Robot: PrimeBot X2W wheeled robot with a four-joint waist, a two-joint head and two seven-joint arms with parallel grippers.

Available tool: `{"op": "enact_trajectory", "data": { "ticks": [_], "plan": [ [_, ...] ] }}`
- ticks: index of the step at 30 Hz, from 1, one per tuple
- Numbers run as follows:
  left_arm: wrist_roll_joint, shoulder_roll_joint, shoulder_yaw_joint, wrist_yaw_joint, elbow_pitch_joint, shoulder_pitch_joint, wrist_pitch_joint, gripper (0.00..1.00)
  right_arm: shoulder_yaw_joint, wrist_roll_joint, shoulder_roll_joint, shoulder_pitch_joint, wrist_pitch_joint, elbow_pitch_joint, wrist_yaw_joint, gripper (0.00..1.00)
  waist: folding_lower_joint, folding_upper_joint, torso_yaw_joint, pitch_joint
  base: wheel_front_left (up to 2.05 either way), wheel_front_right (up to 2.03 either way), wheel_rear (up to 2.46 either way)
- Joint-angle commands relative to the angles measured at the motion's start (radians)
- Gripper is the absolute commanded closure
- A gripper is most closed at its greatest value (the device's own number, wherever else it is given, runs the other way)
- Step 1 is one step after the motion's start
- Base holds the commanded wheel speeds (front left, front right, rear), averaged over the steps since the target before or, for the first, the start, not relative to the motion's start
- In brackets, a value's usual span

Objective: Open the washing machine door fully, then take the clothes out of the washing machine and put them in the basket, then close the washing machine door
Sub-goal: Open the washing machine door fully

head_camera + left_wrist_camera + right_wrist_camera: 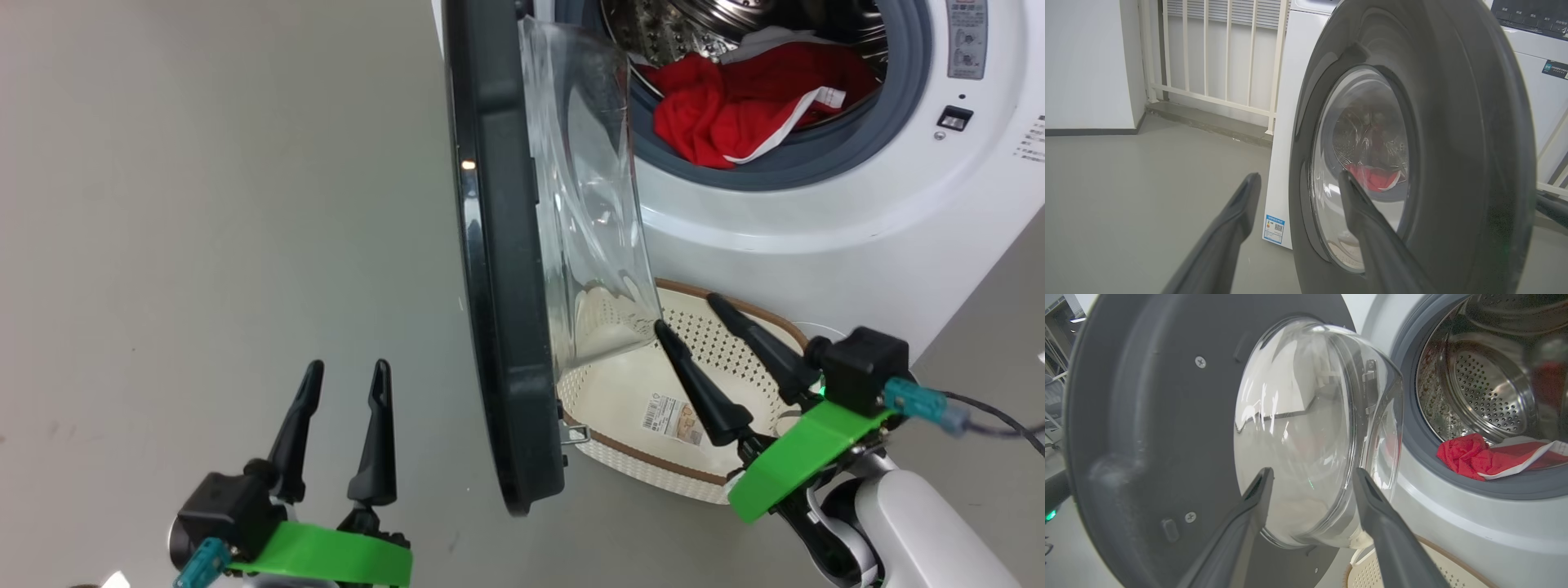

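Observation:
The washing machine (816, 220) stands with its black door (498, 310) swung out edge-on toward me, its clear glass bowl (584, 204) facing the drum. Red clothes (735, 106) with white trim lie at the drum's front lip. The basket (645, 457) sits on the floor below the drum opening, holding nothing but its label. My right gripper (690, 310) is open above the basket, its fingertips close to the glass bowl (1298, 428). My left gripper (347, 367) is open on the door's outer side (1412, 143), apart from it.
Grey floor (204, 204) spreads to the left of the door. A white railing (1216, 53) and wall stand behind the machine in the left wrist view. A dark cable (996, 420) trails from my right wrist.

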Motion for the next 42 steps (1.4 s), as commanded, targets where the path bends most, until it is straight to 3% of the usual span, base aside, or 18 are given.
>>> {"op": "enact_trajectory", "data": {
  "ticks": [1, 7, 14, 25, 38, 39, 40, 41, 42],
  "plan": [
    [0.02, 0.015, 0.039, 0.0, -0.03, -0.001, -0.008, 0.0, -0.004, -0.055, 0.016, 0.009, -0.047, -0.012, 0.007, 0.0, 0.0, 0.0, -0.007, -0.003, 0.0, 0.0, 0.0],
    [0.05, 0.015, 0.048, -0.006, -0.044, 0.012, -0.008, 0.0, -0.122, -0.289, 0.096, 0.046, -0.215, 0.029, 0.007, 0.0, 0.0, 0.0, -0.021, -0.002, 0.0, 0.0, 0.0],
    [0.064, 0.015, 0.055, -0.011, -0.062, 0.025, -0.008, 0.0, -0.241, -0.444, 0.143, 0.109, -0.273, 0.005, 0.007, 0.0, 0.0, 0.0, -0.025, -0.013, 0.0, 0.0, 0.0],
    [0.066, 0.015, 0.06, -0.014, -0.084, 0.054, -0.008, 0.0, -0.281, -0.394, 0.146, 0.231, -0.281, -0.065, 0.007, 0.0, 0.0, 0.0, -0.029, -0.031, 0.0, 0.0, 0.0],
    [0.065, 0.015, 0.053, -0.005, -0.082, 0.053, -0.008, 0.0, -0.283, -0.401, 0.146, 0.248, -0.281, -0.085, 0.007, 0.0, 0.0, 0.0, -0.029, -0.029, 0.0, 0.0, 0.0],
    [0.067, 0.015, 0.054, -0.003, -0.083, 0.053, -0.008, 0.35, -0.283, -0.4, 0.146, 0.249, -0.281, -0.084, 0.007, 0.0, 0.0, 0.0, -0.029, -0.031, 0.0, 0.0, 0.0],
    [0.069, 0.015, 0.056, -0.002, -0.084, 0.054, -0.008, 0.78, -0.282, -0.399, 0.146, 0.25, -0.281, -0.084, 0.007, 0.0, 0.0, 0.0, -0.029, -0.034, 0.0, 0.0, 0.0],
    [0.071, 0.015, 0.057, -0.002, -0.089, 0.053, -0.008, 1.0, -0.281, -0.397, 0.146, 0.252, -0.281, -0.084, 0.007, 0.0, 0.0, 0.0, -0.028, -0.035, 0.0, 0.0, 0.0],
    [0.073, 0.015, 0.056, -0.004, -0.097, 0.05, -0.008, 1.0, -0.281, -0.395, 0.146, 0.253, -0.281, -0.083, 0.007, 0.0, 0.0, 0.0, -0.028, -0.037, 0.0, 0.0, 0.0]
  ]
}}
